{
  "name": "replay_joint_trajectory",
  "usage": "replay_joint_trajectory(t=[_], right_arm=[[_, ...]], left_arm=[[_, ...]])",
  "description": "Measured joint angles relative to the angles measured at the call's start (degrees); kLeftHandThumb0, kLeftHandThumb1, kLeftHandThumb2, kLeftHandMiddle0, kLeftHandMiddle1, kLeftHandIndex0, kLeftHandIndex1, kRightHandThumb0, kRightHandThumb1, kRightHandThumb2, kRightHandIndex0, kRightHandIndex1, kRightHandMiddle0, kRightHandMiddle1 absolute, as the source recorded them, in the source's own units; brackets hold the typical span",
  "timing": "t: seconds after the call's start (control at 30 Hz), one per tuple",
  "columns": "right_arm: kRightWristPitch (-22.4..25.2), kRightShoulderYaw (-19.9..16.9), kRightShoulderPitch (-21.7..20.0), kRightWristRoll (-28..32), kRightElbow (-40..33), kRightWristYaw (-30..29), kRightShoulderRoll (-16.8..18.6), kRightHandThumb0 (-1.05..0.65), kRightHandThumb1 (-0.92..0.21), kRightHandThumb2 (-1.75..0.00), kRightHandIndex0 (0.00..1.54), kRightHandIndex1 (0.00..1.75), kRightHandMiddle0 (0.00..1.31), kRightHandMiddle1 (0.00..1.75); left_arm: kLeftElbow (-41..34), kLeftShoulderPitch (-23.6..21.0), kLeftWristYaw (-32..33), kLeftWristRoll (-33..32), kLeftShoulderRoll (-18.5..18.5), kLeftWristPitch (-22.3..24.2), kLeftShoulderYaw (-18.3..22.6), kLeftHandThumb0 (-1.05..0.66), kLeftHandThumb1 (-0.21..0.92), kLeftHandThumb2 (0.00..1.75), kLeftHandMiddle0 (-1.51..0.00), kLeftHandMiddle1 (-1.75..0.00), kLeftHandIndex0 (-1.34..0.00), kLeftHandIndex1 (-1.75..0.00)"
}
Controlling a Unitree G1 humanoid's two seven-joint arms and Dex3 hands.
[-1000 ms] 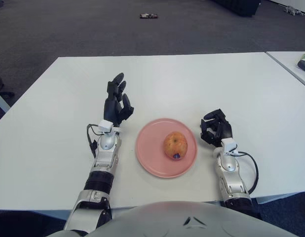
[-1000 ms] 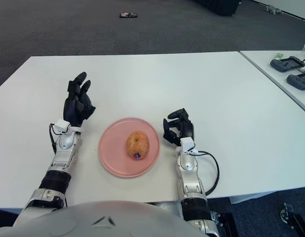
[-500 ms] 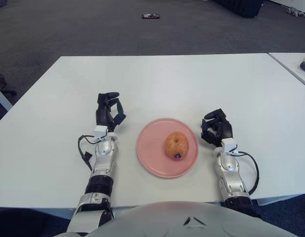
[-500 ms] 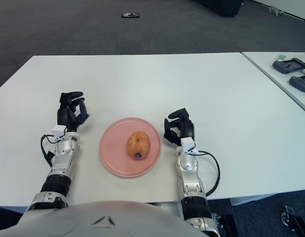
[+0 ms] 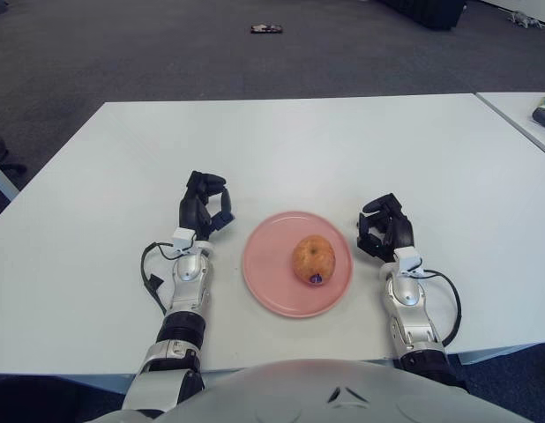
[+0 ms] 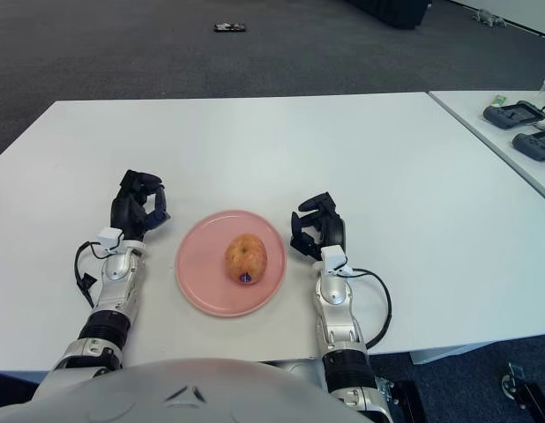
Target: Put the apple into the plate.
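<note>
The apple [image 5: 314, 259] lay near the middle of the pink plate [image 5: 265, 284], so the task looked finished. Either side of the plate, the left hand [image 5: 205, 205] and right hand [image 5: 384, 227] were curled shut on nothing, apparently drawn clear. Beyond stretched the bare white table [image 5: 290, 141].

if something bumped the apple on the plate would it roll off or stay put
The apple is round, so a nudge would probably roll it. It lies near the middle of the pink plate, whose rim looks shallow and might only slow it. It probably feels firm and smooth. Both the left hand and right hand are curled beside the plate.
</note>
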Motion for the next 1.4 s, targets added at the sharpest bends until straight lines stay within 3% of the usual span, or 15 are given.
replay_joint_trajectory(t=[0.3, 0.63, 1.4], right_arm=[[0.01, 0.07, 0.0, 0.15, -0.01, 0.14, 0.08, -0.4, -0.57, -1.01, 0.58, 1.48, 0.41, 1.75], [-0.03, 0.12, 0.01, 0.18, -0.01, 0.41, 0.14, -0.41, -0.56, -1.02, 0.57, 1.49, 0.42, 1.75], [0.11, 0.19, 0.06, 0.15, -0.04, 0.73, 0.22, -0.4, -0.58, -0.99, 0.55, 1.5, 0.41, 1.75]], left_arm=[[-1.17, 1.13, -0.99, 1.18, 0.16, 1.87, -0.48, -0.45, 0.41, 1.21, -0.88, -1.75, -0.54, -1.75], [-6.18, 4.62, 0.12, 4.62, 0.07, 8.29, -1.99, -0.45, 0.41, 1.21, -0.88, -1.75, -0.53, -1.75], [-11.0, 7.4, 1.27, 6.33, -0.53, 12.7, -3.05, -0.44, 0.45, 1.17, -0.82, -1.75, -0.51, -1.75]])
